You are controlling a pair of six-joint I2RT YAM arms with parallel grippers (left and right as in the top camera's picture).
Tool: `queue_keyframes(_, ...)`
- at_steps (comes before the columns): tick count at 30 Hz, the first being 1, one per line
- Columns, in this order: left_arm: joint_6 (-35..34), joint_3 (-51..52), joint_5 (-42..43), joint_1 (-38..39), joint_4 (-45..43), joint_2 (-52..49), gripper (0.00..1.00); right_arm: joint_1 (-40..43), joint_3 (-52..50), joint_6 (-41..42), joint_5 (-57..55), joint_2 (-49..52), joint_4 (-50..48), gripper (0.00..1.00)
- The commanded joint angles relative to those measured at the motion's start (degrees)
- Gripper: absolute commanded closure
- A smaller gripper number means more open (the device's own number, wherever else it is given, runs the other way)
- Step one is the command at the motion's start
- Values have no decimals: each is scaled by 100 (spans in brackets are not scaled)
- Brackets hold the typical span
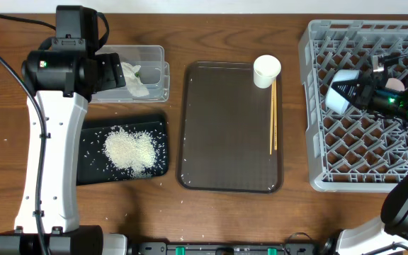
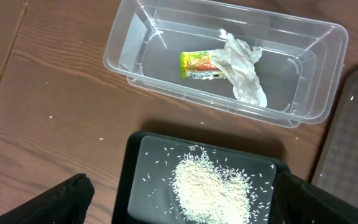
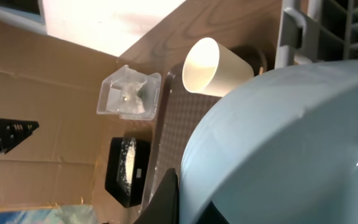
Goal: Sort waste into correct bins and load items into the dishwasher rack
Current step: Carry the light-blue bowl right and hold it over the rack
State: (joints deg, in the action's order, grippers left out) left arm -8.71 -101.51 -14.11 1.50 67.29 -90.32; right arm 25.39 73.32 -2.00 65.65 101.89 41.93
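My left gripper is open and empty, hovering over the black tray, which holds the heap of rice. The clear tub beyond it holds the crumpled napkin and the yellow-green wrapper. My right gripper is shut on the rim of the small light-blue bowl and holds it over the left side of the grey rack. The white cup and the chopsticks sit on the brown tray. The dark-blue bowl is out of view.
A small pinkish thing shows in the rack behind my right wrist, mostly hidden. Loose rice grains lie on the wood around the black tray. My left arm covers the left part of the tub in the overhead view.
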Motion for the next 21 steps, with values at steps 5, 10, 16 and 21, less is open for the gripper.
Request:
queue_keyframes(5,55,4,-52,-24,15,42,4,70,-140,328,-1342,44,173,96)
queue_keyframes(10,55,4,-52,-24,17,42,4,203,-138,323,-1530,44,186,91)
queue_keyframes(16,55,4,-52,-24,17,42,4,341,-138,321,-1534,44,197,89)
queue_keyframes(21,55,4,-52,-24,17,42,4,369,-138,319,-1499,44,199,93)
